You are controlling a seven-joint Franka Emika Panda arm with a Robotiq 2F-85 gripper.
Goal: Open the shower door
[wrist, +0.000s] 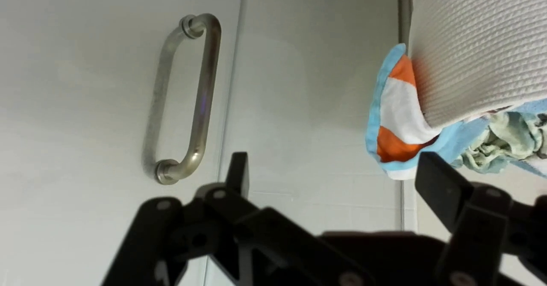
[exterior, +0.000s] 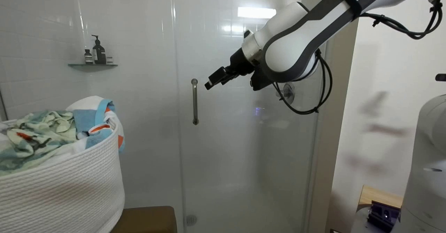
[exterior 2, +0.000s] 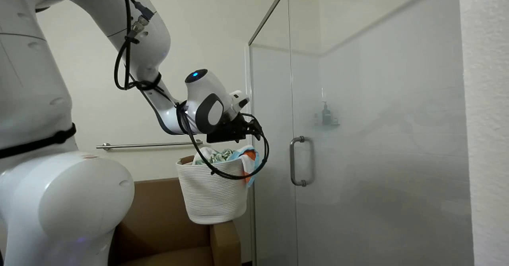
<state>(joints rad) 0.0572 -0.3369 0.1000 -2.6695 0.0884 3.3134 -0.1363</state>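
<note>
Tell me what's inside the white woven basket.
In the basket, a green patterned cloth and blue, white and orange fabric lie at the top, the fabric partly draped over the edge. Anything deeper is covered and can't be seen.

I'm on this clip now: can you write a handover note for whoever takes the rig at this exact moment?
Gripper: open, holding nothing, not touching the handle.
Job's things: the shower door looks shut, in line with the fixed glass panel. Its vertical bar handle lies outside the gripper's fingers, up and to the left in the wrist view.
Done: no grip on the handle yet; door not opened.
Left: probably line the gripper up with the handle, close on it, then swing the door open.
</note>
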